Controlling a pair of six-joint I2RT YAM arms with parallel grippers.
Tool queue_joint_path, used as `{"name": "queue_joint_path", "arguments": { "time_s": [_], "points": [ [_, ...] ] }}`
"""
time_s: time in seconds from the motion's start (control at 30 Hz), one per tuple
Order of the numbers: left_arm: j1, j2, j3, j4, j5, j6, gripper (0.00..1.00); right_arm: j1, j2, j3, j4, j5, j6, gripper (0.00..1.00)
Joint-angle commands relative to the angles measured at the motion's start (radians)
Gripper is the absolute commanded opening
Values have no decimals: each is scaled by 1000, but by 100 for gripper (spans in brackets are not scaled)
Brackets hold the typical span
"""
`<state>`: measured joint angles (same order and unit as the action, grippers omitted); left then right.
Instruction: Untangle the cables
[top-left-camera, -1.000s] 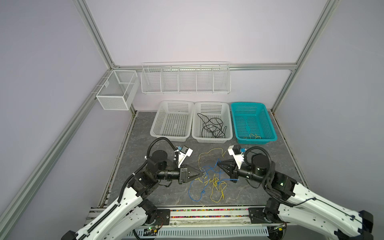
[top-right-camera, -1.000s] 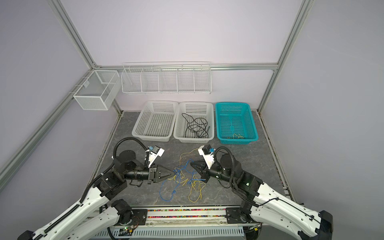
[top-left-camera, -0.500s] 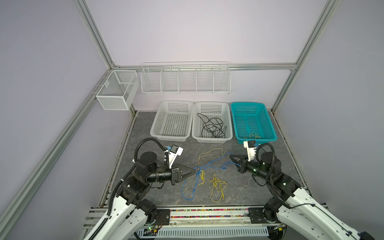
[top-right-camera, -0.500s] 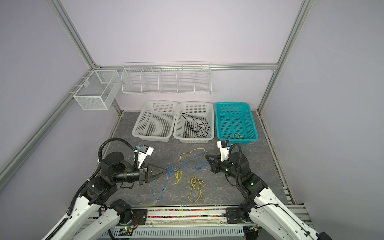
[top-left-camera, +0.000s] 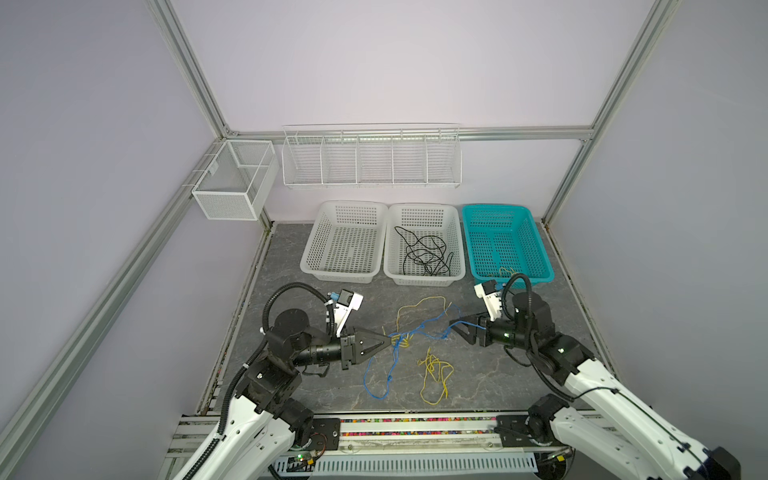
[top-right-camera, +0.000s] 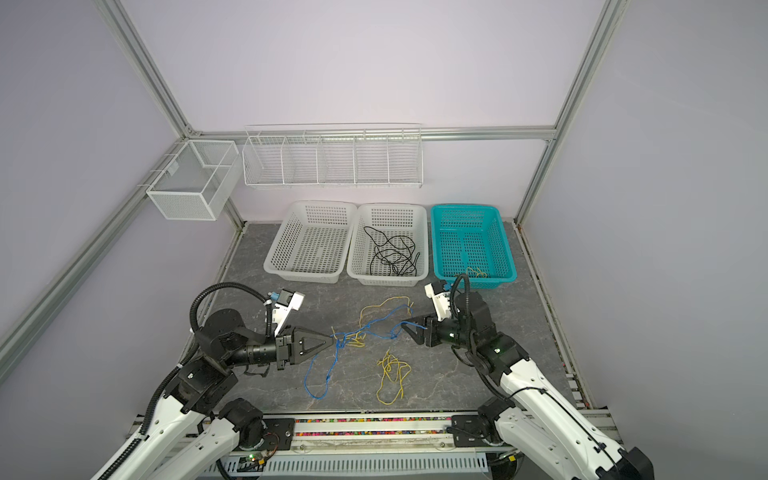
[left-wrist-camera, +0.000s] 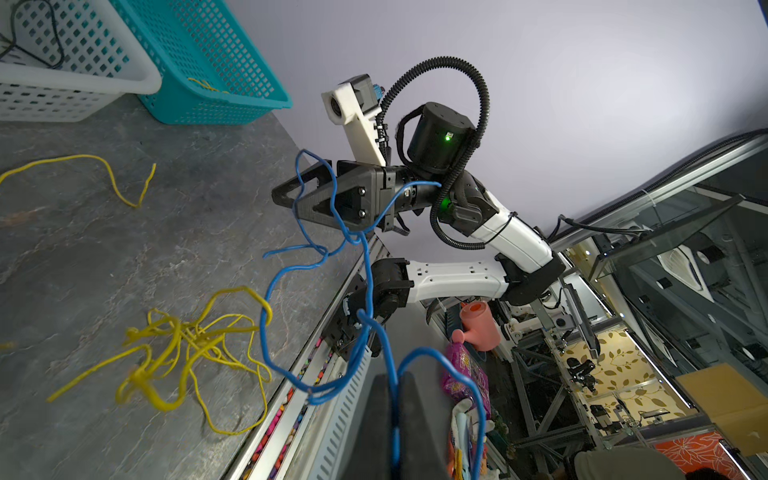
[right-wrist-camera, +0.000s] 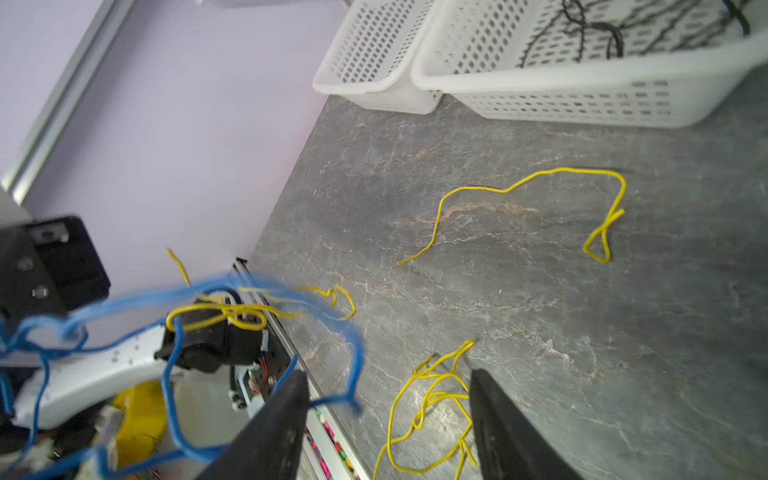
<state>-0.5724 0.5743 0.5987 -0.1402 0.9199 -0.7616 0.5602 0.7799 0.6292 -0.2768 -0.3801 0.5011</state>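
Note:
A blue cable (top-left-camera: 432, 322) stretches above the table between my two grippers, knotted with a yellow strand (top-left-camera: 402, 341) near the left one. My left gripper (top-left-camera: 390, 340) is shut on the blue cable (left-wrist-camera: 390, 361), which runs between its closed fingertips (left-wrist-camera: 409, 382). My right gripper (top-left-camera: 453, 328) is open; the blue cable's end (right-wrist-camera: 353, 353) drapes across one finger (right-wrist-camera: 291, 399), not pinched. A yellow tangle (top-left-camera: 434, 370) and a yellow loop (top-left-camera: 415, 303) lie on the table. A black cable (top-left-camera: 424, 253) sits in the middle basket.
Three baskets stand at the back: two white ones (top-left-camera: 345, 276) (top-left-camera: 457, 249) and a teal one (top-left-camera: 540, 266) holding a bit of yellow cable (top-left-camera: 505, 272). Wire racks (top-left-camera: 370, 183) hang on the back wall. A rail (top-left-camera: 415, 432) runs along the front edge.
Both grippers drew apart from the middle, pulling the blue cable out between them. The right gripper then opened and let the blue cable go.

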Motion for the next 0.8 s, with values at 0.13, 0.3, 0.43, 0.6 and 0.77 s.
{"name": "queue_joint_path", "arguments": {
  "time_s": [0.13, 0.3, 0.43, 0.6, 0.77],
  "points": [
    [6, 18, 4, 49, -6, -13, 0, 29, -121, 128, -231, 367, 27, 72],
    [6, 22, 7, -8, -47, 15, 0, 29, -160, 281, -348, 334, 164, 77],
    [6, 27, 5, -12, -79, 16, 0, 47, -143, 344, -378, 260, 314, 77],
    [6, 37, 3, -27, -124, 34, 0, 153, -161, 294, -259, 271, 582, 79],
    [6, 63, -3, 14, -131, 27, 0, 329, 5, 344, -167, 331, 683, 78]
  ]
}}
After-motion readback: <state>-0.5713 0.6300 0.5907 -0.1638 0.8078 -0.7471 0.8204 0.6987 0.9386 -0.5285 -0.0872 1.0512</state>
